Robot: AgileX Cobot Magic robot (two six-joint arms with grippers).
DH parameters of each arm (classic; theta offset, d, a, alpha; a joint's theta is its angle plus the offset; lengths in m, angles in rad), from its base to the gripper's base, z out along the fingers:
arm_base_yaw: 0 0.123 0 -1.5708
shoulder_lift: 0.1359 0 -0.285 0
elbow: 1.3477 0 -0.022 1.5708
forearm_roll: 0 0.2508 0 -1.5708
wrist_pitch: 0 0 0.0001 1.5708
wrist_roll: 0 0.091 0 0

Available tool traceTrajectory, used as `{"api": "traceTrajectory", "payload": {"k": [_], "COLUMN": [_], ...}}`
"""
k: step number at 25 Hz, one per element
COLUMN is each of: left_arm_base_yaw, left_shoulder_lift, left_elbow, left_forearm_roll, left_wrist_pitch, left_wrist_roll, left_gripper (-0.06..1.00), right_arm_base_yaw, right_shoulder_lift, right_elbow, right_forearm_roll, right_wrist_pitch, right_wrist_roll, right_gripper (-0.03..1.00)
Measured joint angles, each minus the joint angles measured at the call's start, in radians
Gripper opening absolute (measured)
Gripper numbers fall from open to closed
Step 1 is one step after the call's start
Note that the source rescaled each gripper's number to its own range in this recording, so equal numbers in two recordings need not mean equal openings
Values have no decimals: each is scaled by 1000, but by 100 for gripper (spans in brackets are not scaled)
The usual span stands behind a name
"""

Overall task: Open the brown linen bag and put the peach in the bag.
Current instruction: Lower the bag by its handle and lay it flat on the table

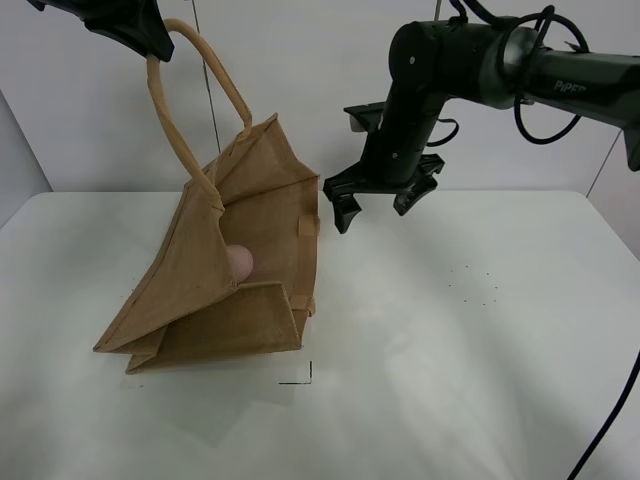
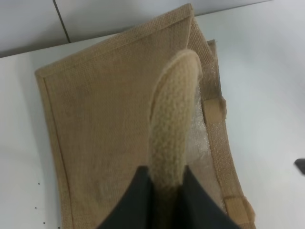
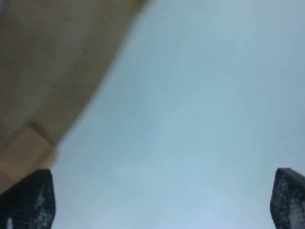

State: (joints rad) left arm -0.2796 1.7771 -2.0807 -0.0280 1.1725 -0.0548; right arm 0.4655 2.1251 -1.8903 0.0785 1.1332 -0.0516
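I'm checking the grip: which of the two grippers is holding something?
The left gripper, shut on a handle of the brown linen bag and holding it up; the right gripper hangs open and empty beside the bag.

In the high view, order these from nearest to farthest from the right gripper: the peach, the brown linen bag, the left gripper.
1. brown linen bag: its edge just left of the right gripper.
2. peach: inside the bag, lower left.
3. left gripper: far upper left.

The high camera looks down on the desk (image 1: 480, 350) and the whole brown linen bag (image 1: 190, 280), while the left wrist camera looks down on that bag from above and the right one sits close beside its woven side.
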Motion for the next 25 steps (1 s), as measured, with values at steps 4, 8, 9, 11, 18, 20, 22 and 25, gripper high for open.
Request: {"api": "traceTrajectory", "payload": {"k": [4,8,9,11,18,20,22,25], "left_arm_base_yaw": [0,0,0,0,0,0,0,0], "left_shoulder_lift": [0,0,0,0,0,0,0,0], "left_elbow": [0,0,0,0,0,0,0,0], "left_forearm_roll": [-13,-17,-17,-18,-19,-19,-19,-19], "left_wrist_pitch": [0,0,0,0,0,0,0,0], "left_wrist_roll": [0,0,0,0,0,0,0,0], "left_gripper": [0,0,0,0,0,0,0,0], "right_arm_base_yaw": [-92,-214,-250,-323,-472,-478,-475,-466], "right_shoulder_lift": [0,0,0,0,0,-2,-15,-76], "right_elbow": [0,0,0,0,0,0,6,59], "right_forearm_roll": [0,-5,-9,-17,-23,-23,-22,-20], "right_wrist_pitch": [35,48,49,51,76,76,76,76], "right_wrist_roll": [14,14,14,14,11,11,10,0], "right_gripper": [100,100,100,100,100,100,100,100]}}
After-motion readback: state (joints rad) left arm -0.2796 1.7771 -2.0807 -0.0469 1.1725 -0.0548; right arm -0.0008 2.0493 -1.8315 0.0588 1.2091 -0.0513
